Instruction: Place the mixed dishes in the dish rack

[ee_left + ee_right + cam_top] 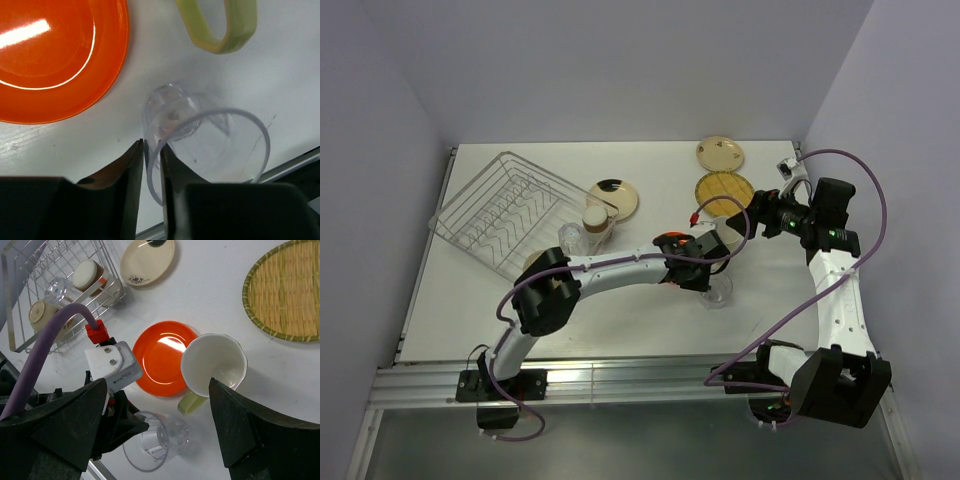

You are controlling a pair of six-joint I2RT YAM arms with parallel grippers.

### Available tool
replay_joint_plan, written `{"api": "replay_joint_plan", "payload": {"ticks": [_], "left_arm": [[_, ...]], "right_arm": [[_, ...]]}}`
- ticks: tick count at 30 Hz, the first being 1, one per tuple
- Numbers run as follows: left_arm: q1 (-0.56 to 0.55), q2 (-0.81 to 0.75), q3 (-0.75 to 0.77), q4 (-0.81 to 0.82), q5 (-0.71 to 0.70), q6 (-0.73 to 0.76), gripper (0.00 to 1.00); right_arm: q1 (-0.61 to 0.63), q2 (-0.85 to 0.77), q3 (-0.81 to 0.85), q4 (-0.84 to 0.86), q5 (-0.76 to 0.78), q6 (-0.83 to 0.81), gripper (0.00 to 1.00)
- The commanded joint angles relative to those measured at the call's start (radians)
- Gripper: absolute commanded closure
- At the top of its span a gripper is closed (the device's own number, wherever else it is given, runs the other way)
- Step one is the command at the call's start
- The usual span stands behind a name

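left gripper [151, 147]: jaws nearly together astride the rim of the clear glass [215, 145], apparently pinching its wall; contact is hard to confirm through the transparent side.
right gripper [157, 385]: jaws wide apart and empty, beside the white mug.
clear glass: upright on the front half of the table, partly hidden by the arm from above.
white mug [215, 365]: has a pale yellow-green handle [190, 402].
dish rack [500, 215]: far left, cropped in the right wrist view.

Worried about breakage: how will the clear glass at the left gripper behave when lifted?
The clear glass looks thin-walled, so probably light but fragile. Its smooth wall, straddled by the left gripper, may slip. Lifted by one side, it would likely tilt.
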Motion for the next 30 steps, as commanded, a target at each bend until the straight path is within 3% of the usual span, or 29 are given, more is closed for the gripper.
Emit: {"api": "replay_joint_plan", "payload": {"ticks": [1,2,6,12,16,22,25,27,30], "left_arm": [[0.011,-0.01,0.021,0.037,0.023,0.018,0.76],[0.014,-0.016,0.013,0.047,0.026,0.016,0.84],[0.022,-0.06,-0.026,0.076,0.036,0.012,0.99],[0.054,-0.224,-0.21,0.209,0.111,-0.008,1.0],[0.101,-0.433,-0.449,0.382,0.254,-0.021,1.0],[0.235,-0.724,-0.735,0.628,0.384,-0.033,1.0],[0.311,-0.868,-0.841,0.705,0.397,-0.015,1.0],[0.35,-0.975,-0.908,0.752,0.395,-0.001,1.0],[0.414,-1.108,-0.988,0.816,0.374,0.028,1.0]], "right_arm": [[-0.006,-0.02,0.002,0.025,-0.028,0.002,0.1],[-0.006,-0.02,0.004,0.023,-0.028,0.002,0.1],[-0.006,-0.017,0.011,0.018,-0.035,-0.002,0.1],[-0.005,-0.005,0.037,-0.021,-0.06,-0.054,0.1],[0.017,0.021,0.07,-0.069,-0.095,-0.106,0.1],[0.161,0.076,0.146,-0.054,-0.107,-0.064,0.1],[0.256,0.121,0.186,0.073,-0.104,0.08,0.1],[0.308,0.148,0.173,0.211,-0.109,0.325,0.1],[0.359,0.191,0.114,0.57,-0.095,0.745,0.1]]}}
